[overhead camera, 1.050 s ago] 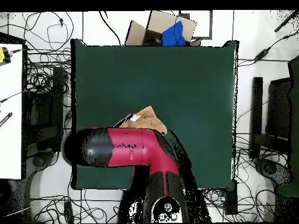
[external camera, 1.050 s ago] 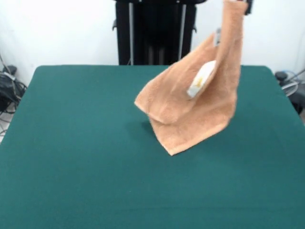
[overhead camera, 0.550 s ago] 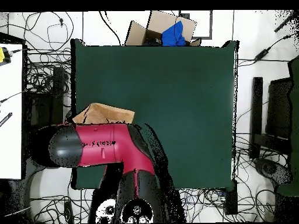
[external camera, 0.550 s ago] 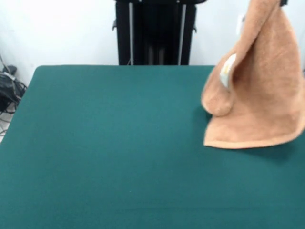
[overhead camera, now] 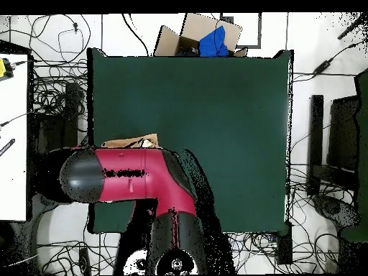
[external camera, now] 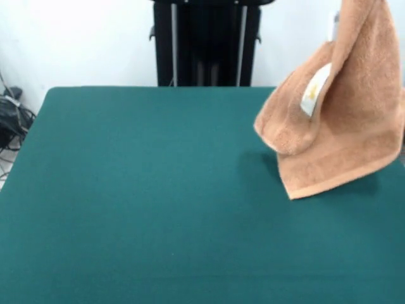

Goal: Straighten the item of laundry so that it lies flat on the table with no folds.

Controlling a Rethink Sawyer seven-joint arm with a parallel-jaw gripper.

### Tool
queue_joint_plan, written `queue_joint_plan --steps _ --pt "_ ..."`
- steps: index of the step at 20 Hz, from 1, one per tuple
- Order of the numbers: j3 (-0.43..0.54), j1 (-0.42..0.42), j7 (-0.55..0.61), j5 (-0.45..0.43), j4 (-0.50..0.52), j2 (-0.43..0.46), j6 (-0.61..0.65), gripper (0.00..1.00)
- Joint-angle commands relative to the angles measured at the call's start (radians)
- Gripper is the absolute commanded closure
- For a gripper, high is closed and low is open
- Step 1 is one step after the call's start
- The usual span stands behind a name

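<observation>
The item of laundry (external camera: pixel 342 120), a light-orange towel with a white tag (external camera: pixel 314 88), hangs folded on itself from beyond the top edge of the front view, over the right side of the table (external camera: pixel 139 202). Its lowest corner (external camera: pixel 295 192) sits just above or on the green cloth; I cannot tell which. The towel hangs taut from above as held in my gripper, which is out of the front picture. In the overhead view the red arm (overhead camera: pixel 133 174) covers the gripper and most of the item of laundry (overhead camera: pixel 129 141), leaving only a strip of it showing.
The dark pedestal column (external camera: pixel 205 41) stands behind the table's far edge. A cardboard box with a blue cloth (overhead camera: pixel 205 39) lies off the table's far side in the overhead view. Cables (overhead camera: pixel 54 108) cover the floor around the table.
The hanging towel was carried from the table's middle to its right side in the front view. In the last half second it swung slightly back left, and one corner now points down.
</observation>
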Motion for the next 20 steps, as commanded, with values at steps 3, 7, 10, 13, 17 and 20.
queue_joint_plan --steps 3,7,10,13,17,20 --pt "0.016 -0.184 -0.087 0.044 0.200 0.002 -0.153 1.00" --pt "0.087 -0.283 -0.171 0.034 0.260 0.029 -0.254 1.00" --pt "0.130 -0.336 -0.193 0.006 0.270 0.044 -0.282 1.00" --pt "0.171 -0.388 -0.214 -0.023 0.280 0.064 -0.312 1.00" --pt "0.207 -0.421 -0.188 -0.061 0.306 0.082 -0.365 1.00" --pt "0.231 -0.444 -0.175 -0.084 0.327 0.089 -0.390 1.00"
